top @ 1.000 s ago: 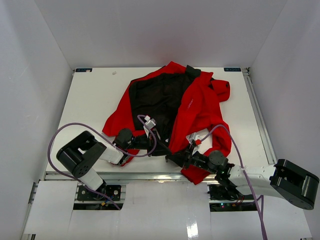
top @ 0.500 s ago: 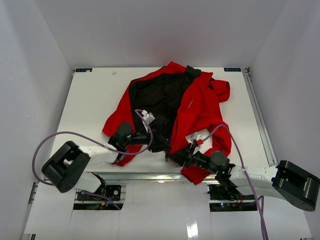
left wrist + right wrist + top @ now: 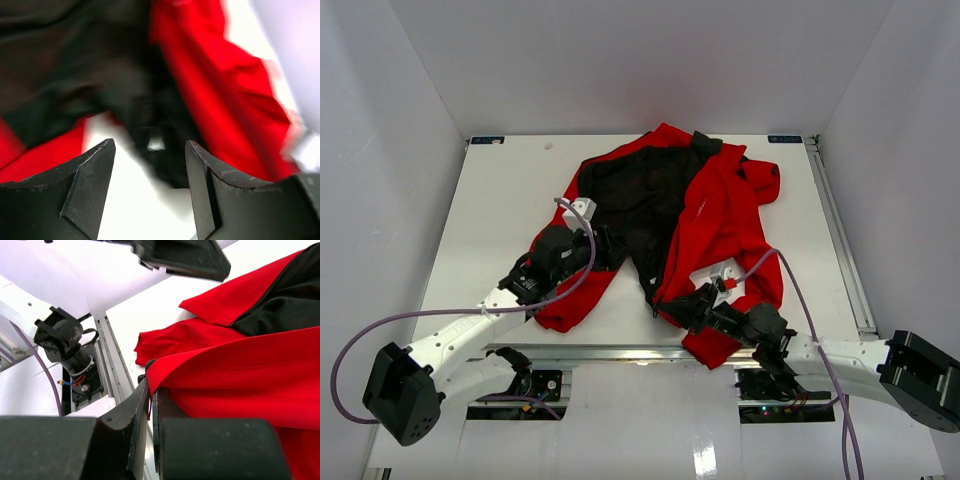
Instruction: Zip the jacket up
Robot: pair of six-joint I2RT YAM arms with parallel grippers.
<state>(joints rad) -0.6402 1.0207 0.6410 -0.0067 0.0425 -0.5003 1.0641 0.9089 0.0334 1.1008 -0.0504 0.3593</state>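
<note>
**Jacket unzipped, right claw on front edge, left claw open**

The jacket (image 3: 720,225) lies mid-bench, collar toward the far edge and hem toward the arm bases. The front is spread open. On the left-arm side the black lining (image 3: 635,195) faces up. On the right-arm side the panel lies red side out, with small white lettering (image 3: 700,208) on it.

The right claw (image 3: 667,305) is raised at the near hem of that red panel. The right wrist view shows the right claw (image 3: 149,392) with its jaws pinched onto the red front edge of the jacket (image 3: 240,375), fabric clamped between them.

The left claw (image 3: 601,242) is over the lining, near the middle of the open front. In the left wrist view the left claw (image 3: 148,152) has its jaws spread apart with nothing held. Below it are dark lining and red fabric (image 3: 210,80). That frame is blurred, so the small pale spot between the fingers can't be identified.

The white bench (image 3: 495,200) shows to the left and right of the jacket. A purple cable (image 3: 380,328) loops off the left arm.
</note>
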